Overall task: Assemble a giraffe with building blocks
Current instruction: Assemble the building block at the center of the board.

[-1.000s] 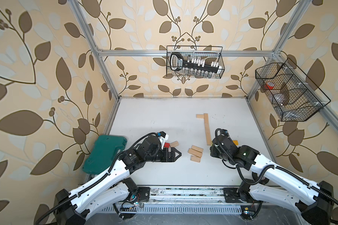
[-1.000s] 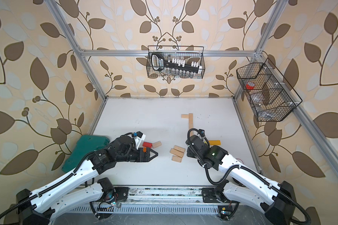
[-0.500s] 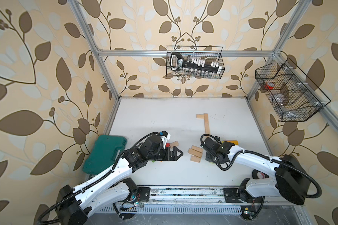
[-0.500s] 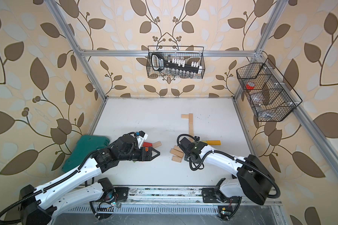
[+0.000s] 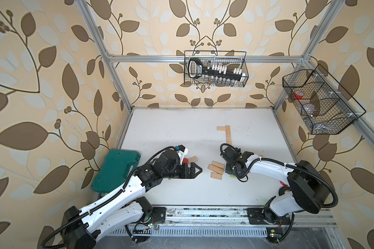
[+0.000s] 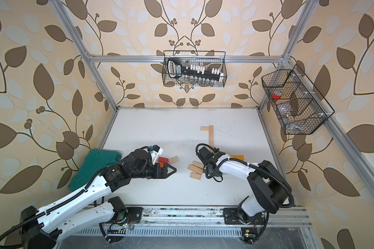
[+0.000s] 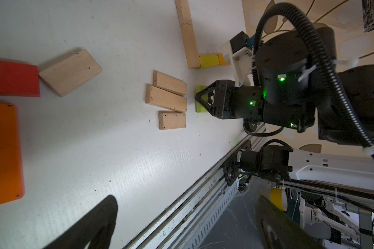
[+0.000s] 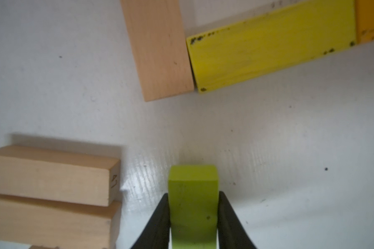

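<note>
The building blocks lie scattered on the white table [image 5: 181, 133]. A long pale plank [image 5: 228, 135] and a short pale one [image 5: 221, 128] form an L at the back. A yellow plank [image 8: 272, 45] butts against the long plank's near end [image 8: 160, 49]. Three pale blocks [image 5: 216, 170] lie side by side mid-table. My right gripper [image 8: 192, 196] is right beside them, low over the table and opening around a green block [image 8: 192, 207]. A red block [image 6: 162, 159], a pale block [image 6: 173, 160] and an orange block [image 7: 2, 151] lie by my left gripper [image 5: 195, 170]. That one is open and holds nothing.
A dark green plastic case [image 5: 115, 170] leans at the table's left edge. Wire baskets hang on the back wall [image 5: 215, 69] and the right wall [image 5: 320, 103]. The arms' metal rail [image 5: 203, 213] runs along the front edge.
My right gripper has come down beside the three pale blocks. The left arm has barely moved.
</note>
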Motion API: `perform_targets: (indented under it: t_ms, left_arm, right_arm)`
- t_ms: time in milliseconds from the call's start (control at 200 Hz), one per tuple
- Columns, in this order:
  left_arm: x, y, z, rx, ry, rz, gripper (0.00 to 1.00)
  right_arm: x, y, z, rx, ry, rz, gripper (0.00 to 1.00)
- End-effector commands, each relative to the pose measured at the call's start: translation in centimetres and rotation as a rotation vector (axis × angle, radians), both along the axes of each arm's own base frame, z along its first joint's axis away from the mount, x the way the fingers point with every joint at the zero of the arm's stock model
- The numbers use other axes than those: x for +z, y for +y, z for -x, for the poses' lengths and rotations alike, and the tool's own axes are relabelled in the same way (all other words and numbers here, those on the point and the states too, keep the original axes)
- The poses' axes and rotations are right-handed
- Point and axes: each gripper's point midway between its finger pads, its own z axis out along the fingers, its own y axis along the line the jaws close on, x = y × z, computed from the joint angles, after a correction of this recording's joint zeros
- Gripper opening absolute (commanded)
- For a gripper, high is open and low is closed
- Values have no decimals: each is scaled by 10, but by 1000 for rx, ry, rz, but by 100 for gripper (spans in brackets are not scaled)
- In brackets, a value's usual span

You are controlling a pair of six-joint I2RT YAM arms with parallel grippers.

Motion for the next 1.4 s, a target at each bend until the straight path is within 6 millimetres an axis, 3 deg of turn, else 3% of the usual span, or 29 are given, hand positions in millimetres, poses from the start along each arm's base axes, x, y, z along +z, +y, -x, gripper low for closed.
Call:
perform_targets:
  t_ms: [0,195,550,715,890,1125,1395]
  left_arm:
    - [1,0,3,-16,-22,2,99]
    - [1,1,4,-20,-26,-4,99]
    - [-2,-1,2,-31,-24,-18,99]
    - [-1,-1,2,-33,-26,-19,99]
    - [-2,0,3,-33,-27,-25,99]
    - [-2,1,2,-30,-33,-32,99]
    - [-5,1,0,-30,-33,-39,99]
  right_arm:
    - [10,5,-3,7,-1,-15,46]
    - [20,0,8,-10,11,-38,50]
    - [-6,3,19,-5,126,-12,49]
    - [-14,5,17,8,154,7,39]
    - [-14,4,11,2,155,14,21]
    - [-11,-5,-1,-2,151,17,19]
    - [-12,0,-12,8,164,11,19]
